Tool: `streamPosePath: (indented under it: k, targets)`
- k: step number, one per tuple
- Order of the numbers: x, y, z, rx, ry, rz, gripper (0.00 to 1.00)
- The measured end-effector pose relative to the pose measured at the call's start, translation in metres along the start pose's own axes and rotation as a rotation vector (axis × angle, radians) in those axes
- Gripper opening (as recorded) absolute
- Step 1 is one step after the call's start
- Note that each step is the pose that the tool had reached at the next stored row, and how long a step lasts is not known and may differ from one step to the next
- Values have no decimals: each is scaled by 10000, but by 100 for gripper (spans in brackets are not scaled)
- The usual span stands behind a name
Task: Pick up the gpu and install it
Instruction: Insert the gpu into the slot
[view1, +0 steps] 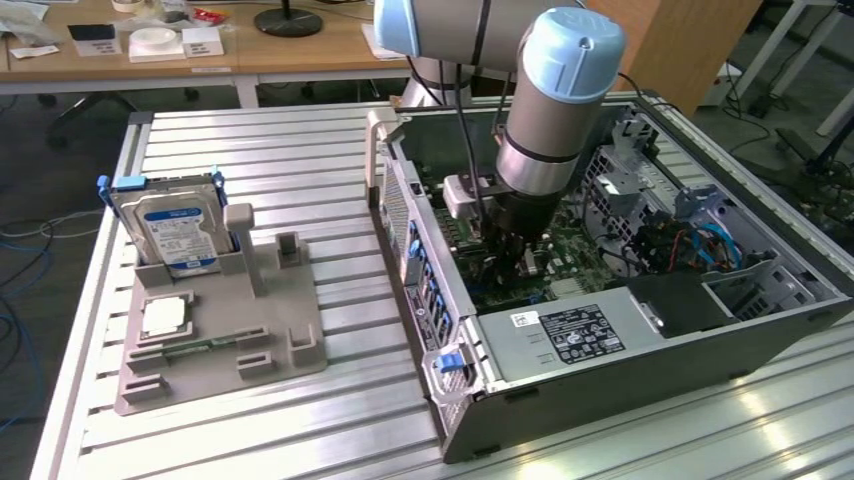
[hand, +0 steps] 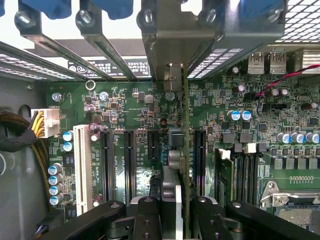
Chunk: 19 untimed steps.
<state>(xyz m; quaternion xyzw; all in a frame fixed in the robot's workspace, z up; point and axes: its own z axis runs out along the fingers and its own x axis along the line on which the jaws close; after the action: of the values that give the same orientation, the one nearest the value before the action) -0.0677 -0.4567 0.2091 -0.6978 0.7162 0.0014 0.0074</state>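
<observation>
1. In the wrist view we see the gripper (hand: 174, 207) closed on the gpu (hand: 186, 150), its black fingers (hand: 146, 215) on either side of the card's near edge.
2. The gpu is seen edge-on here: a thin green-edged board standing upright over the motherboard (hand: 135, 125), with a grey metal block on one face and its pale metal end bracket (hand: 172, 60) at the far end, against the case's rear slot openings.
3. The card runs along the row of black expansion slots (hand: 127, 165); we cannot tell whether its edge is seated in one.
4. A white slot (hand: 82, 167) sits beside the black ones, with a white power connector (hand: 46, 122) and its yellow and black wires nearby.
5. Board printing is present but too small for us to read.
6. In the exterior view the gripper (view1: 514, 245) reaches down inside the open computer case (view1: 747, 340), over the motherboard.
7. The power supply (view1: 574, 335) in the case carries a white sticker and a black label; we cannot read the text.
8. To the exterior view's left, a grey parts holder (view1: 234, 355) stands on the slatted table (view1: 267, 150), well apart from the case.
9. It holds a silver hard drive (view1: 174, 235) with a blue-white label, upright.
10. A desk (view1: 200, 55) lies beyond.
</observation>
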Motion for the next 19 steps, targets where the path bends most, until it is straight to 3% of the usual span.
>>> streamPosePath:
  k: [7, 8, 11, 19]
  targets:
    - [0, 0, 0, 0, -1, 0, 28]
    - [-4, -1, 11, 14, -37, 1, 28]
    - [-1, -1, -13, 4, -6, -1, 35]
    - [-7, -1, -216, 32, -1, 0, 35]
